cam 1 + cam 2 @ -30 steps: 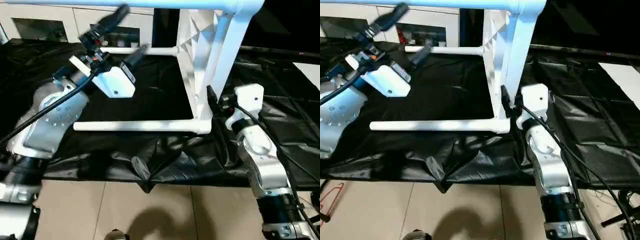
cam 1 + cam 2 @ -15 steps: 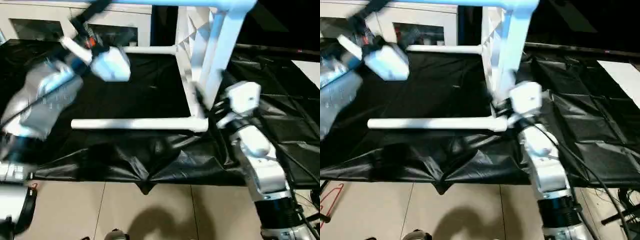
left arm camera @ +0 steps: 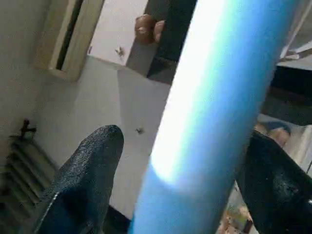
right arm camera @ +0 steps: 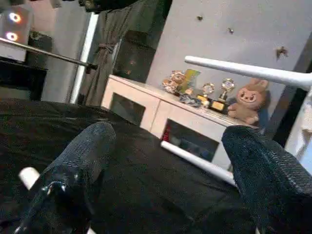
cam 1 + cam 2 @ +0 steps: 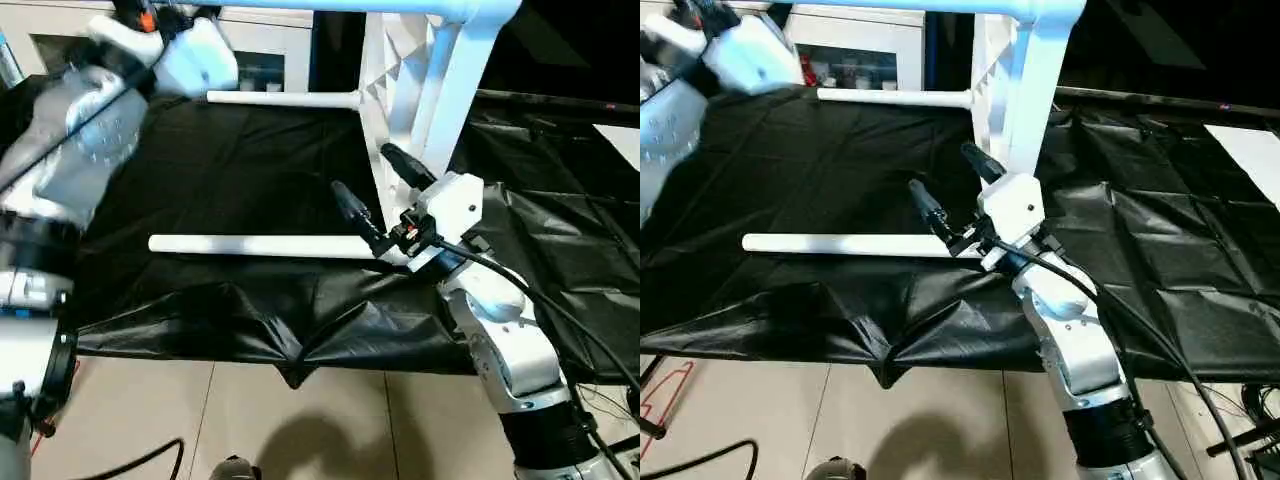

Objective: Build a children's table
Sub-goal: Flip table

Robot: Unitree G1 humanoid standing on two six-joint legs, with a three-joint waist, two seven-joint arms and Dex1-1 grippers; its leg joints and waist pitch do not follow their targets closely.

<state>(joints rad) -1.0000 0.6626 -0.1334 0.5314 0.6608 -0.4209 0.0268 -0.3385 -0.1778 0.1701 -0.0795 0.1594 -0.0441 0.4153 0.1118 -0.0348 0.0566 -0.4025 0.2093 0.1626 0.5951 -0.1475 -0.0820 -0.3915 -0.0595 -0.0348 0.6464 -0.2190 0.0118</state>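
Right claw (image 5: 372,193) gapes, grasping nothing, beside the near leg's (image 5: 255,245) socket end; the leg runs level toward the robot's left. Left claw (image 3: 195,185) straddles the top leg (image 3: 214,97), unclenched.

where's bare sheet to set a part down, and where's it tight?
Free: the black sheet between the far leg and the near leg, and right of the upright tabletop. Tight: at the near leg's socket end, where the open right gripper sits; the left gripper straddles the top leg.
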